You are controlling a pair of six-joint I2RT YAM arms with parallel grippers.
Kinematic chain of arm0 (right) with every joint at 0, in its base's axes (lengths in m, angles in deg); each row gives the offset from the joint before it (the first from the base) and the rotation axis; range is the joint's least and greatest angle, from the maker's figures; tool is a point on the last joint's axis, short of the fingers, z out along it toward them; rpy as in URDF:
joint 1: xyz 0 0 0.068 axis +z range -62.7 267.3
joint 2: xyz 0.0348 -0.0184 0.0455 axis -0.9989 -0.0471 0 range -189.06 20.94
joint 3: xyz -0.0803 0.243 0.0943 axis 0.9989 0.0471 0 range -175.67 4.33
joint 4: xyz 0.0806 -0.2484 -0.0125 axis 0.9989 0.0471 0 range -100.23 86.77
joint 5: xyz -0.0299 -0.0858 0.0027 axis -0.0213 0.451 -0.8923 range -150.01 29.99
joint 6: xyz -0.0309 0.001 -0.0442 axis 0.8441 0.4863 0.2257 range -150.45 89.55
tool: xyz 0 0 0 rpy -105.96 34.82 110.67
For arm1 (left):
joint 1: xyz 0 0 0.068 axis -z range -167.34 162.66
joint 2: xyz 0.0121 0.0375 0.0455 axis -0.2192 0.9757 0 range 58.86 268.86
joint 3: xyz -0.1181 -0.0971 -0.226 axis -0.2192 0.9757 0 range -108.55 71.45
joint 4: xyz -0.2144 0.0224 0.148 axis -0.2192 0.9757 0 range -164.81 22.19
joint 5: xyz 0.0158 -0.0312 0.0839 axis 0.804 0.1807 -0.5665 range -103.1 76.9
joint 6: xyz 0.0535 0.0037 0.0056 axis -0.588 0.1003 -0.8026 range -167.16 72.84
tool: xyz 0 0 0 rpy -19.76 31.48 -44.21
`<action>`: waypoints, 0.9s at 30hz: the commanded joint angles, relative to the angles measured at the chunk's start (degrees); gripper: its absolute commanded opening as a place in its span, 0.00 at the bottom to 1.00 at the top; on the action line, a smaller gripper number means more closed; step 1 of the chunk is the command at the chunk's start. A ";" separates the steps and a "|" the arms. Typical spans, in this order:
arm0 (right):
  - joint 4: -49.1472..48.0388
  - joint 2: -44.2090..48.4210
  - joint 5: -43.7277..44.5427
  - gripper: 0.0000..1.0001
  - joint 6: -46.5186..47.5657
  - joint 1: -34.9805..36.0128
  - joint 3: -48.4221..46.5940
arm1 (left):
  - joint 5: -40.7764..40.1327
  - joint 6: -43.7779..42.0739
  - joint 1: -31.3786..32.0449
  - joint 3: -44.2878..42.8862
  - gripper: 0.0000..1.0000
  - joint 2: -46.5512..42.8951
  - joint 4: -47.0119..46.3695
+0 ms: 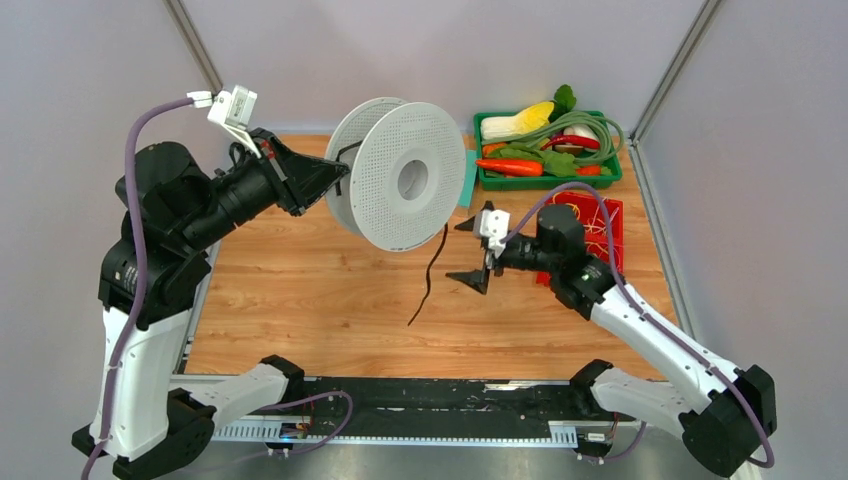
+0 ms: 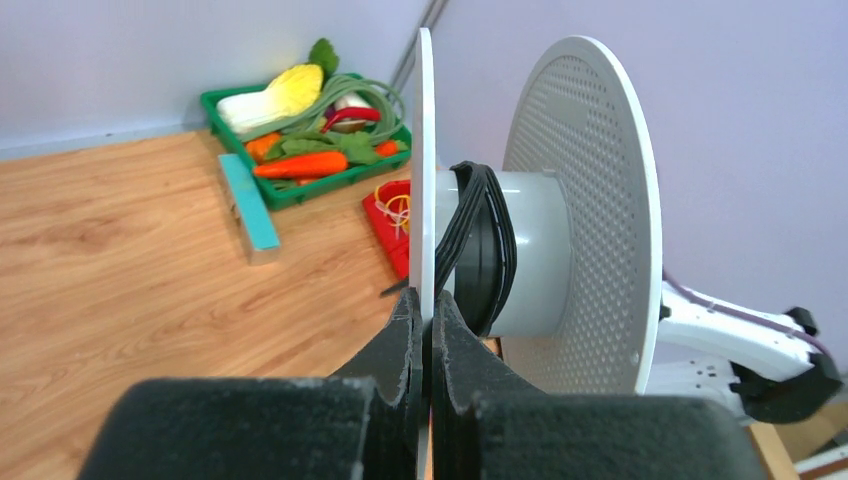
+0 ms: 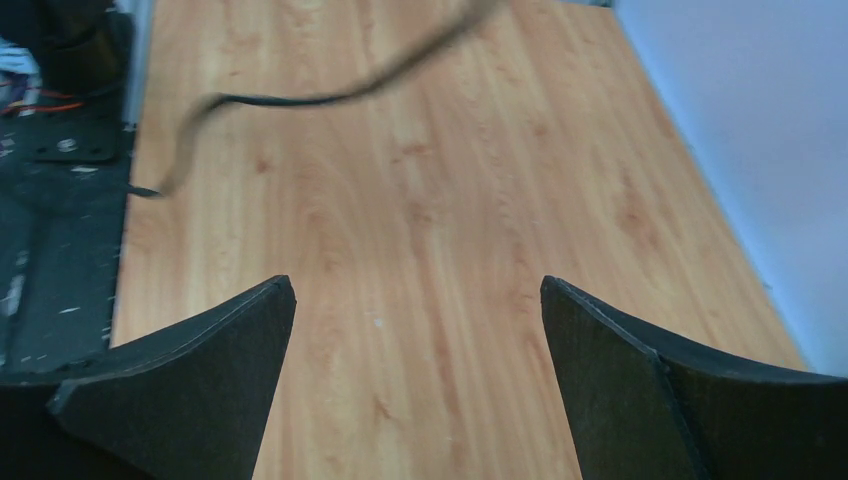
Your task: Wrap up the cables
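Observation:
A white perforated spool is held on edge in the air above the table. My left gripper is shut on the rim of its left flange, which shows pinched between the fingertips in the left wrist view, where that gripper sits at the bottom. The thin black cable is wound in several turns round the grey hub. Its loose tail hangs from the spool and snakes over the wood toward the front. My right gripper is open just right of that tail, with nothing between its fingers. The tail lies ahead of it.
A green tray of toy vegetables and a green coiled hose stands at the back right. In front of it lies a red tray under the right arm. A teal block lies beside the spool. A black rail runs along the near edge.

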State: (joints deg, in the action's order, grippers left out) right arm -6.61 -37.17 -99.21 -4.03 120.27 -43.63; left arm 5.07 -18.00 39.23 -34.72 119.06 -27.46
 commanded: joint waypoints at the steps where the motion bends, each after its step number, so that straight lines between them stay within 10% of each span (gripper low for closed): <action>1: -4.92 0.71 -2.73 1.00 0.57 5.69 3.48 | 5.73 4.75 -0.20 0.61 0.00 -2.37 -12.01; 15: -13.38 -5.80 9.14 0.95 -16.58 10.97 0.94 | -0.49 7.04 -0.11 1.93 0.00 -2.90 -13.35; 27: 5.87 9.41 14.14 0.89 30.06 12.20 6.92 | -9.82 6.42 -0.20 3.34 0.00 -1.85 -7.11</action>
State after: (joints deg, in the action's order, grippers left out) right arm -7.10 -30.98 -87.52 3.55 131.44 -38.28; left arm -1.46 -12.82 39.19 -30.87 117.07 -32.22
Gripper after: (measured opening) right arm 0.894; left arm 0.019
